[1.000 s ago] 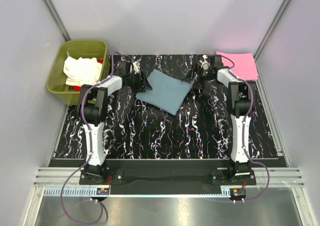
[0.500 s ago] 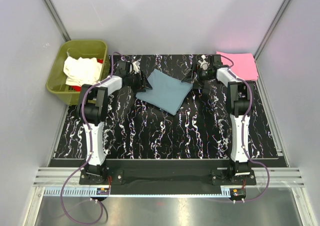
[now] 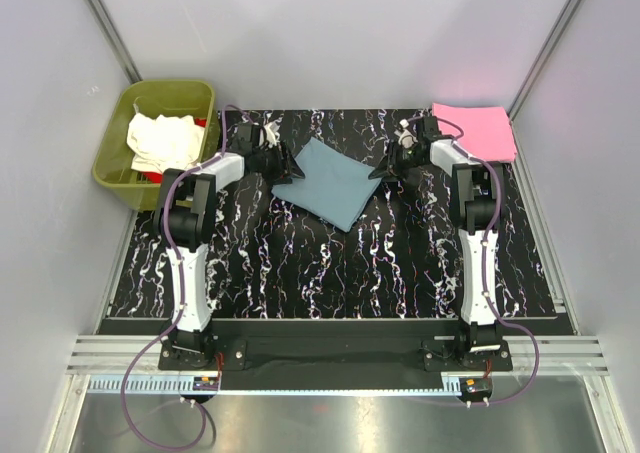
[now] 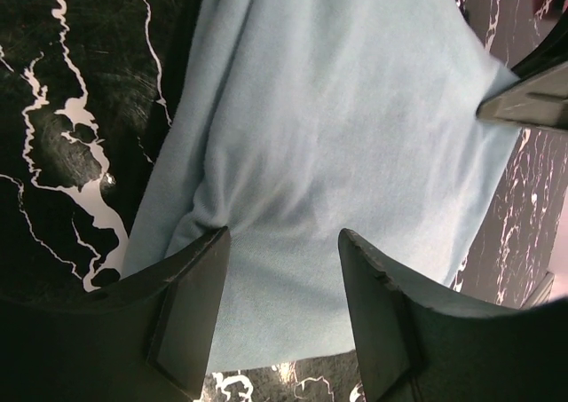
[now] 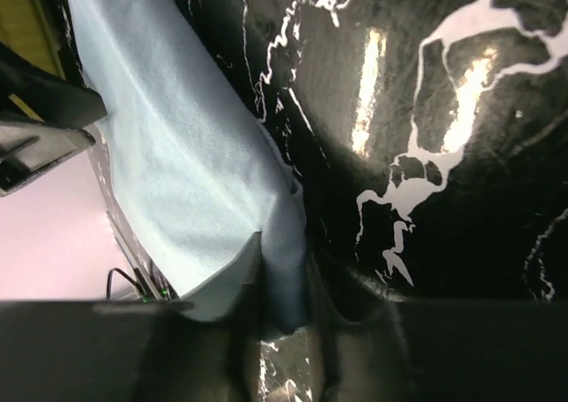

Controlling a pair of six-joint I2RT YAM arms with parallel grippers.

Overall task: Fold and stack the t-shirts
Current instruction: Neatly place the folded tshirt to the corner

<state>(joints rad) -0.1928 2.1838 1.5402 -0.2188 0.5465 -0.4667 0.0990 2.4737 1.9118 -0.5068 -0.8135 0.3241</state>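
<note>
The blue-grey t-shirt [image 3: 330,181] lies folded flat on the black marbled table [image 3: 300,263]. My left gripper [image 3: 279,165] sits at its left corner. In the left wrist view this gripper [image 4: 280,238] is open, its fingers [image 4: 191,304] apart over the cloth [image 4: 337,109], which wrinkles by the left finger. My right gripper [image 3: 384,170] is at the shirt's right corner. The right wrist view shows this gripper [image 5: 282,251] shut on a fold of the blue-grey cloth [image 5: 177,153]. A pink t-shirt [image 3: 476,130] lies folded at the back right.
An olive-green tub [image 3: 115,168] stands off the table's back left corner, holding a crumpled cream-white t-shirt [image 3: 160,139] and a bit of red cloth [image 3: 202,123]. Grey walls close in on both sides.
My right gripper has closed on the right corner of the blue-grey t-shirt and shifted slightly. The left gripper has stayed where it was, still open.
</note>
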